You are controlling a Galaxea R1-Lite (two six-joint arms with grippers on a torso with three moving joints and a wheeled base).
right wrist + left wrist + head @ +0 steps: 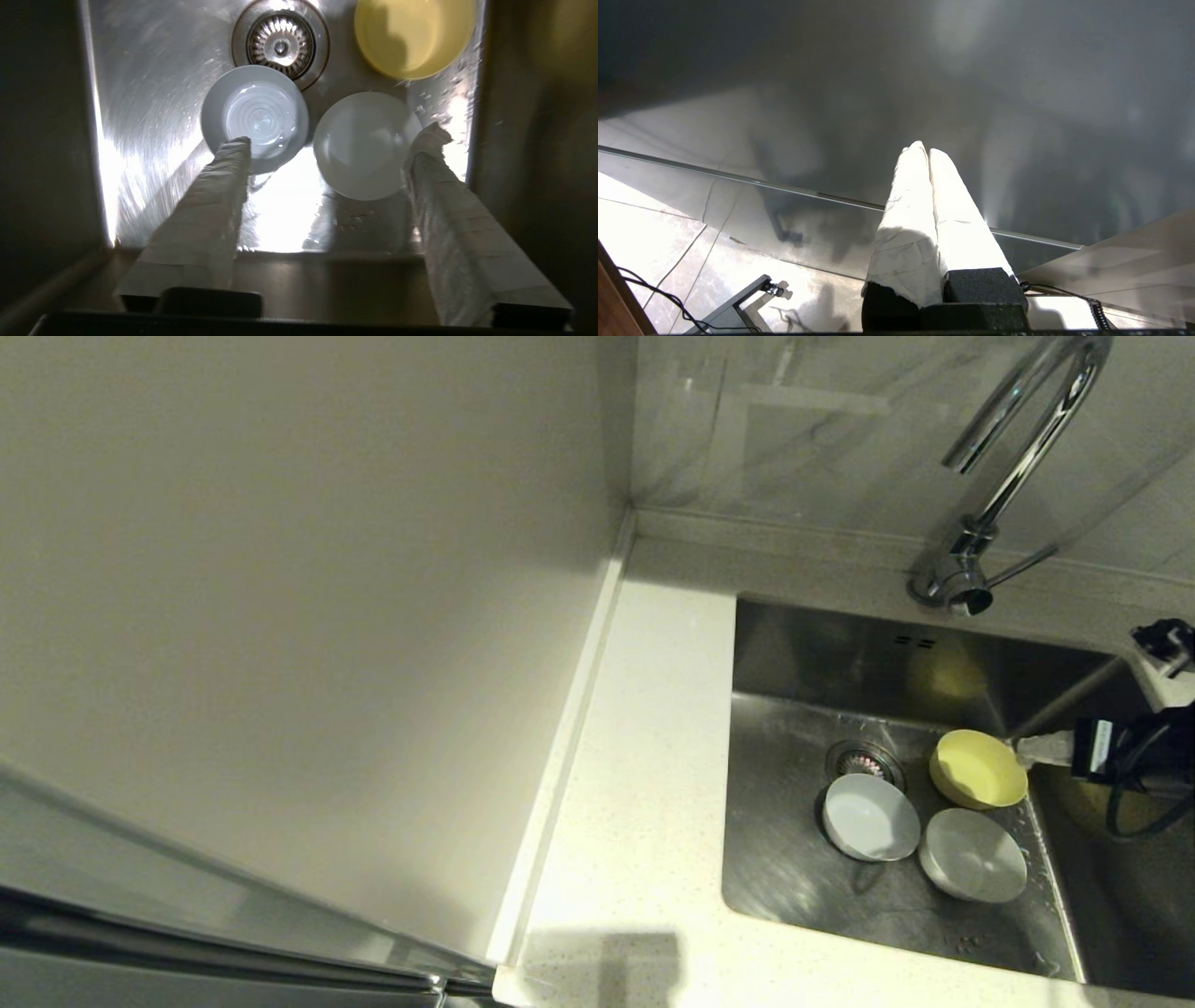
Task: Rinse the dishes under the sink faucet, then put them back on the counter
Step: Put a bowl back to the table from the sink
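Note:
Three bowls lie in the steel sink (794, 887): a pale yellow bowl (977, 768) at the back right, a white bowl (870, 817) holding a little water next to the drain strainer (864, 763), and a second white bowl (973, 855) nearer the front. My right gripper (1027, 749) reaches in from the right, beside the yellow bowl. In the right wrist view the right gripper (331, 142) is open above the white bowls (364, 144) (261, 116) and holds nothing. The chrome faucet (1018, 457) stands behind the sink. My left gripper (924, 150) is shut and empty, parked low and away from the sink.
The cream speckled counter (635, 756) runs left of the sink, bounded by a raised edge strip (560, 756) and a plain beige wall panel (280, 569). A marble backsplash (794, 429) lies behind. The left wrist view shows a dark glossy cabinet front (1017, 93) and tiled floor (654, 224).

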